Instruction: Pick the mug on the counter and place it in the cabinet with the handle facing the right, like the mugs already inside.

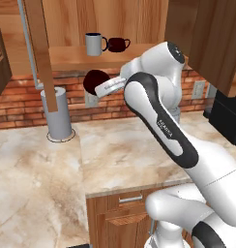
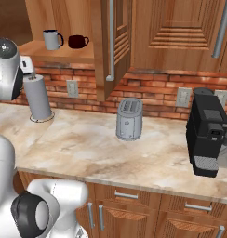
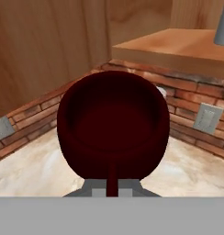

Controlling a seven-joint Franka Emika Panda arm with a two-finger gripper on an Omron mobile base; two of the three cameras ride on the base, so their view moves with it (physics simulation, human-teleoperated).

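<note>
**Maroon mug carried aloft below the open cabinet**

Maroon and glossy, the mug [image 1: 95, 81] is shown raised clear of the marbled surface [image 1: 134, 155], in front of the brick backsplash [image 1: 23, 104] and just below the shelf board [image 1: 74, 57] of the cabinet [image 1: 91, 19]. It is grasped by the claw [image 1: 106, 87], whose fingers are clenched on the thin loop handle [image 3: 112, 179]; in the hand view the handle is seen running down from the mug's belly to the fingertips, and the mug's open mouth is turned toward the camera. On the shelf board, a tall pale grey mug [image 1: 94, 44] with a dark rim is set beside a second squat maroon mug [image 1: 117, 44], with the handles of both pointed right. An open cabinet door [image 1: 41, 48] is seen edge-on at the left of the shelf. On the surface, a grey cylindrical paper towel holder [image 1: 58, 114] is placed under that door; further right, a toaster [image 2: 129, 119] and a black coffee machine [image 2: 207, 132] are placed well apart against the wall.
</note>
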